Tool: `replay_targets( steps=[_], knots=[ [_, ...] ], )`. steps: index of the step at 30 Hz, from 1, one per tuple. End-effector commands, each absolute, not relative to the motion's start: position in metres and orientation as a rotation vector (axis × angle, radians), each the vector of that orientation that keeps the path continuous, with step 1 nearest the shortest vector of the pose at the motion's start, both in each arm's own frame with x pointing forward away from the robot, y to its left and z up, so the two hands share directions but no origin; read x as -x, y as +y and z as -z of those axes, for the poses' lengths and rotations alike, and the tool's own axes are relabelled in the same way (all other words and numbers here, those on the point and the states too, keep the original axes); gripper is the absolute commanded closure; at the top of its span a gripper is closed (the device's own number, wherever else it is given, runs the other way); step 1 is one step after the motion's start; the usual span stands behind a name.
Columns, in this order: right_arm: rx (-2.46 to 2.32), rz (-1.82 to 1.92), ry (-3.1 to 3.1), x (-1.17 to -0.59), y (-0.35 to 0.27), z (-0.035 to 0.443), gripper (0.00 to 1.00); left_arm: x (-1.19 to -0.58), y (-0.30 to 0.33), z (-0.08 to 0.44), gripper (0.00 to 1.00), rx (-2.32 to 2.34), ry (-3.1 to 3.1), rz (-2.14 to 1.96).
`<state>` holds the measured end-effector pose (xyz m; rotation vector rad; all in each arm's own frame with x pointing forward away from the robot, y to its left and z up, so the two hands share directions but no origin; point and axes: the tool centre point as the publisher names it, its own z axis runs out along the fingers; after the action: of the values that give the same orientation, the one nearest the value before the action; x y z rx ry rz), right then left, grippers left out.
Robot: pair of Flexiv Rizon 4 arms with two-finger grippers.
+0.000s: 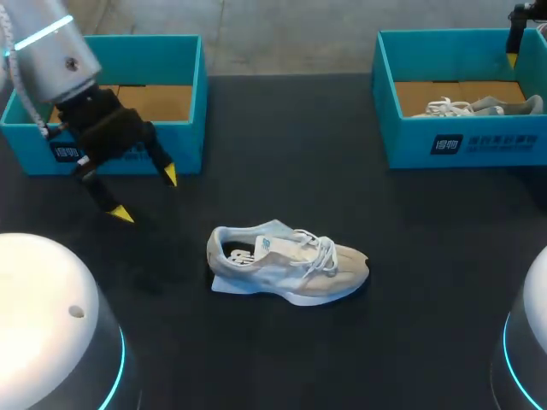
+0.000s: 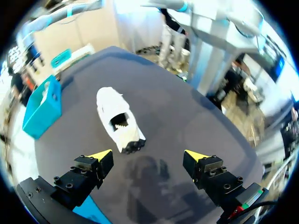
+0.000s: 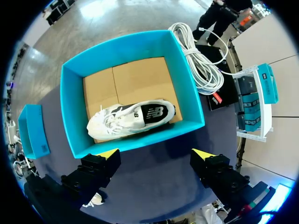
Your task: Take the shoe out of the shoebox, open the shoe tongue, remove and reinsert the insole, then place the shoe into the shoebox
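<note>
Head view: shoe (image 1: 286,265) stands upright on its sole on the dark table (image 1: 410,256), lower middle of the frame. Toe points to the frame's right, heel to the left. Pale upper, white laces, collar open toward the camera. It is out of both boxes and well apart from each.

Left box (image 1: 186,141) sits in the upper left of the frame, teal, with its cardboard floor showing. Right box (image 1: 479,141) sits in the upper right, with a second shoe (image 1: 479,107) lying inside it.

My left gripper (image 1: 145,194) hangs in front of the left box's front wall, up and to the left of the shoe. Its fingers are spread wide with nothing between them. From the left wrist the shoe lies ahead of the fingers on bare table, heel end nearest, not touching either tip.

My right gripper (image 3: 155,154) is over the near wall of the right box. Its fingers are spread too, holding nothing. From the right wrist the second shoe stands on its sole on the cardboard floor, ahead of the tips, against the near wall.

I cannot tell the state of the insole.
</note>
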<state>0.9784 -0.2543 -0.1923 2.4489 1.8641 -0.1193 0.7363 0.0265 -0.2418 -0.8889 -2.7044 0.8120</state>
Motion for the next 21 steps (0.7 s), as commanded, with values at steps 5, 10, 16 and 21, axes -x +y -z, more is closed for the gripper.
replay_targets(
  steps=[5, 10, 16, 21],
  knots=[
    [-2.449, 0.12, 1.863, -0.978, -0.254, 0.192, 0.0, -0.733, 0.036, 0.248, 0.0, 0.256, -2.709, -1.215],
    [-2.449, 0.12, 1.863, -0.978, -0.254, 0.192, 0.0, -0.724, 0.027, 0.251, 0.0, 0.123, -2.647, -1.306],
    [-2.449, 0.12, 1.863, -0.978, -0.254, 0.192, 0.0, -0.712, 0.017, 0.261, 0.0, 0.025, -2.599, -1.366],
    [-2.449, 0.12, 1.863, -0.978, -0.254, 0.192, 0.0, -0.709, 0.013, 0.278, 0.0, -0.038, -2.555, -1.411]
  ],
)
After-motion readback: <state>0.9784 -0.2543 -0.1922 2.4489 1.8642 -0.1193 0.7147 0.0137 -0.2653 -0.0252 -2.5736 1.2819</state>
